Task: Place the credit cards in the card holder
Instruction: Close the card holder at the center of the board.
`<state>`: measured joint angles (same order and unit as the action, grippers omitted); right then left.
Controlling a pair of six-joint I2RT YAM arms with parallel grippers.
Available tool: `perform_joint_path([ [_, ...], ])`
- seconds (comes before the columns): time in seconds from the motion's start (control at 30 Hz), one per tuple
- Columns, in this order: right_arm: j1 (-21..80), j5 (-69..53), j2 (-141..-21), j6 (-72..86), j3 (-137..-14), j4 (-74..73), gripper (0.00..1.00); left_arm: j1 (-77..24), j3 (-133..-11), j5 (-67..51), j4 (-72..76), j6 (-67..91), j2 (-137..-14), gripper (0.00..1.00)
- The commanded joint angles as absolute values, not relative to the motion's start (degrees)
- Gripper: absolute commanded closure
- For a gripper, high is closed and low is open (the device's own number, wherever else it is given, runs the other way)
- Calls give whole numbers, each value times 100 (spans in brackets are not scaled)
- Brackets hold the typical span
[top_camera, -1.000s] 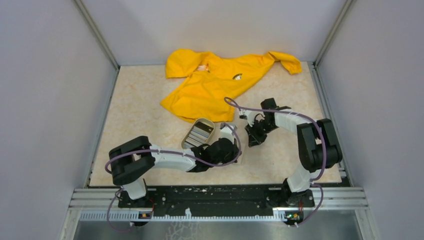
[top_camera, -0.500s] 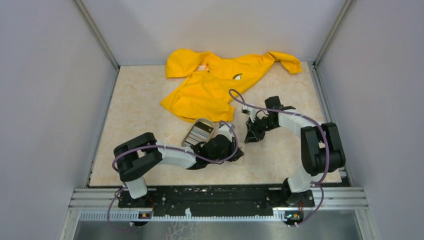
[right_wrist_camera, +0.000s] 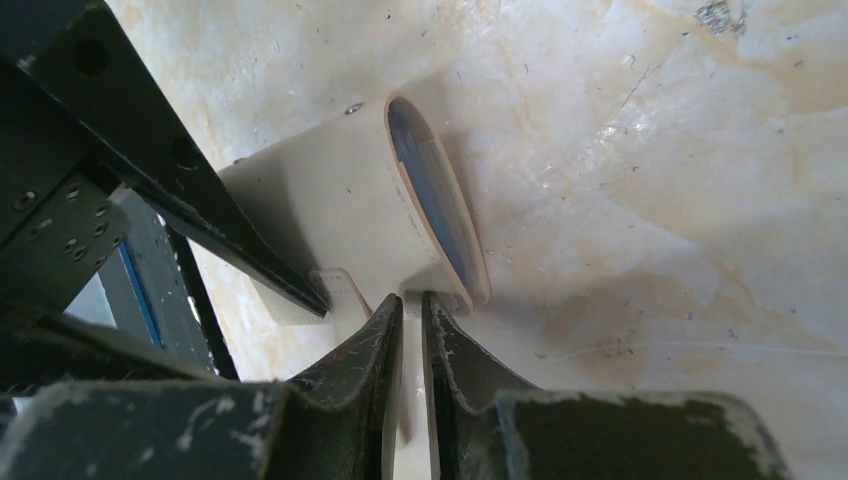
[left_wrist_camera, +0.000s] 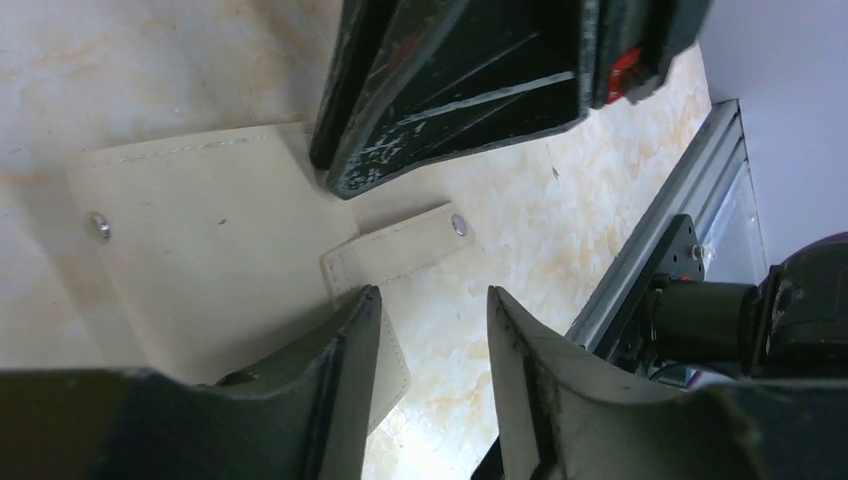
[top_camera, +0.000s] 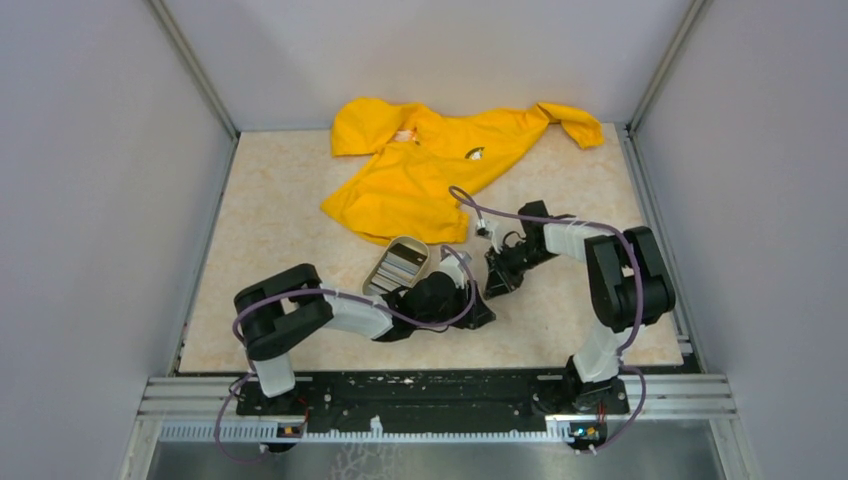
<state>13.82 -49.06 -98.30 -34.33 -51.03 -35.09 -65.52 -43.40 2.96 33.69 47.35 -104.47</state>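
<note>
The left gripper [left_wrist_camera: 432,302] has just let go and stands parted over the holder [left_wrist_camera: 200,250], which lies on the surface [top_camera: 290,200] with its edge pinched by the right gripper [right_wrist_camera: 411,300] and its mouth bowed open, seemingly ready for the cards [top_camera: 398,268] in the tray [top_camera: 404,240].

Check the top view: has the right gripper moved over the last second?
Yes. The right gripper has shifted slightly left, closing on the beige holder; the tray stayed put.
</note>
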Motion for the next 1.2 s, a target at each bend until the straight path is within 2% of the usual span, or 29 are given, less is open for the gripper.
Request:
perform_joint_path([
  [0.0,1520,-4507,-9973,-3367,-5222,-3495,87,-6495,-4123,139,3419,4556,-10204,43],
  [0.1,1521,-4182,-9964,-3295,-5200,-3406,87,-6487,-3954,33,3411,4233,-9807,29],
  [0.33,1528,-4052,-9924,-3281,-5179,-3336,87,-6420,-3378,207,2805,3487,-8647,10],
  [0.53,1569,-4014,-9934,-3291,-5185,-3331,87,-6003,-3635,-98,1888,3042,-8914,8],
  [0.7,1573,-3976,-9918,-3304,-5181,-3347,87,-5809,-4235,-145,1219,3112,-9490,18],
  [0.77,1573,-3972,-9916,-3305,-5181,-3336,87,-5752,-4308,-235,1213,3187,-9617,26],
  [0.87,1573,-3968,-9914,-3312,-5185,-3338,87,-5565,-4232,-952,1654,3388,-9764,39],
  [1.0,1573,-4013,-9906,-3331,-5189,-3348,87,-5375,-4153,-1854,2237,3759,-10153,49],
  [1.07,1573,-4044,-9891,-3352,-5199,-3362,87,-5370,-4250,-1976,2228,3846,-10382,58],
  [1.17,1573,-4207,-9798,-3410,-5223,-3428,87,-5370,-4325,-1930,2311,3844,-10556,81],
])
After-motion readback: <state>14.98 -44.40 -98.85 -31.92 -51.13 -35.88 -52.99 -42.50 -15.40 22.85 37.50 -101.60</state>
